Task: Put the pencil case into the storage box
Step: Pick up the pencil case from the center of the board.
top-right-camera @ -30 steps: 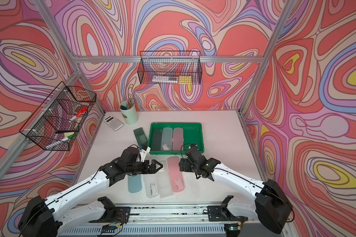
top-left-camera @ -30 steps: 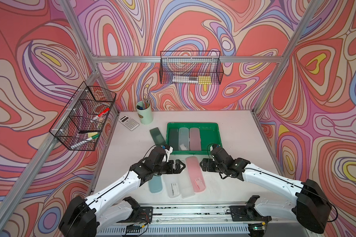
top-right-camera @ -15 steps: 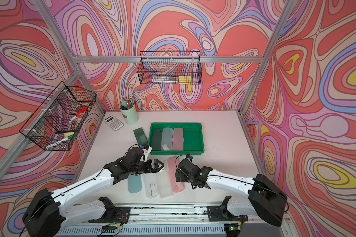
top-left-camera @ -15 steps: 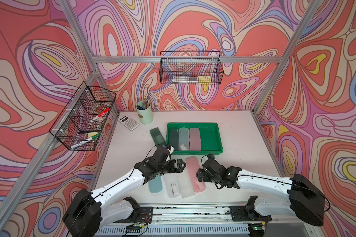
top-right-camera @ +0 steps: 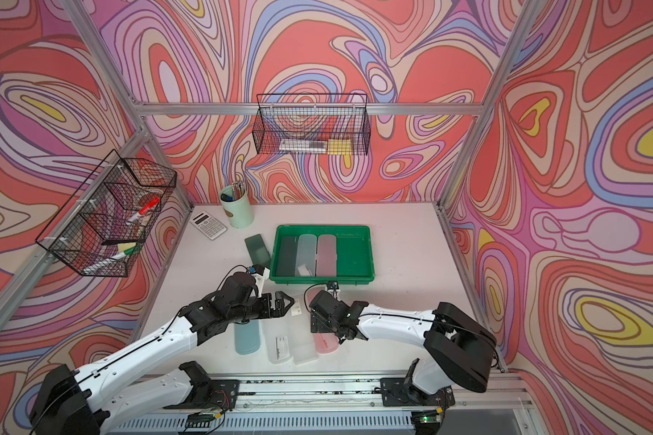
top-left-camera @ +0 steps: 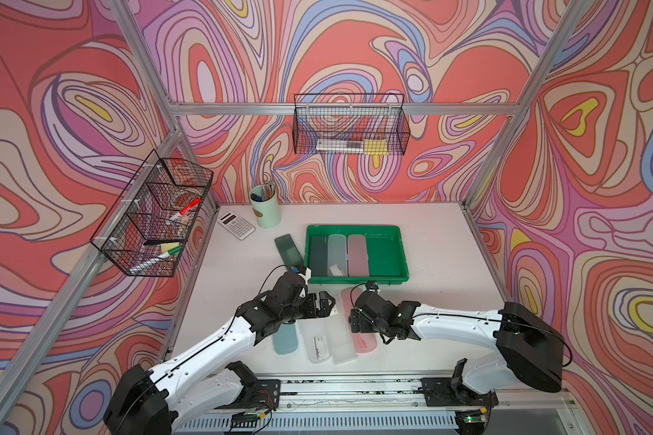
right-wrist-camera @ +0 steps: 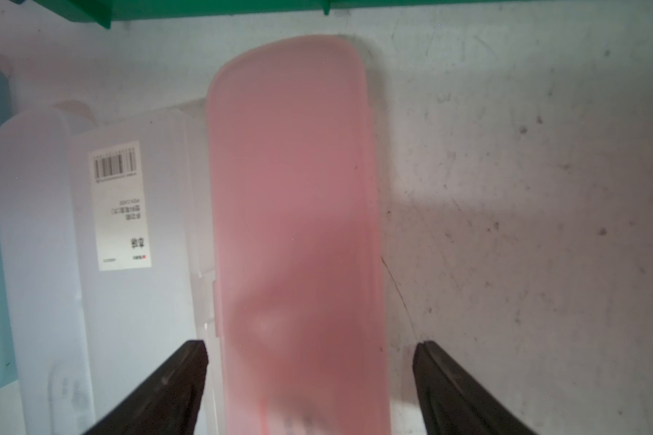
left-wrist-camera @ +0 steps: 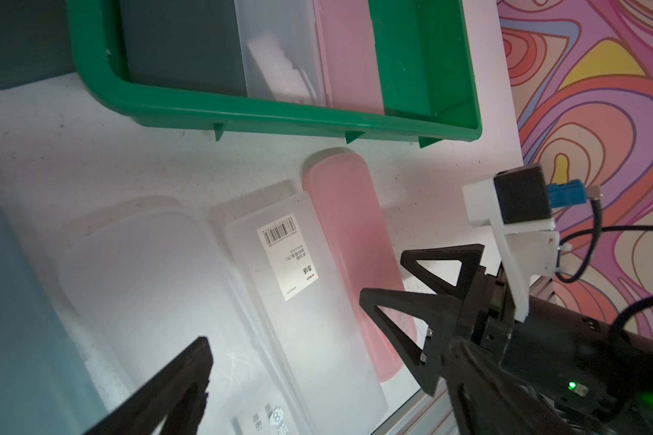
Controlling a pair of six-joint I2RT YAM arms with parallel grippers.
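Observation:
The pink pencil case (top-left-camera: 366, 343) (right-wrist-camera: 291, 188) lies flat on the table just in front of the green storage box (top-left-camera: 357, 279) (left-wrist-camera: 242, 116). My right gripper (top-left-camera: 355, 324) (right-wrist-camera: 310, 350) is open and low over the case's near half, with one finger on each long side. In the right wrist view I see gaps between the fingers and the case. My left gripper (top-left-camera: 328, 304) hovers open above the clear cases to the left and holds nothing. Both of its fingers (left-wrist-camera: 189, 376) show in the left wrist view.
In the box lie a dark case (top-left-camera: 319, 254), a clear one (top-left-camera: 336, 254) and a pink one (top-left-camera: 357, 254); its right part (top-left-camera: 387, 252) is bare. A teal case (top-left-camera: 285, 337) and two clear cases (top-left-camera: 342, 339) lie beside the pink case. A dark green case (top-left-camera: 288, 250), calculator (top-left-camera: 235, 225) and pen cup (top-left-camera: 266, 211) stand behind.
My right gripper has moved left and toward the table's front, from beside the pink case to over it, straddling it. The left arm has barely shifted.

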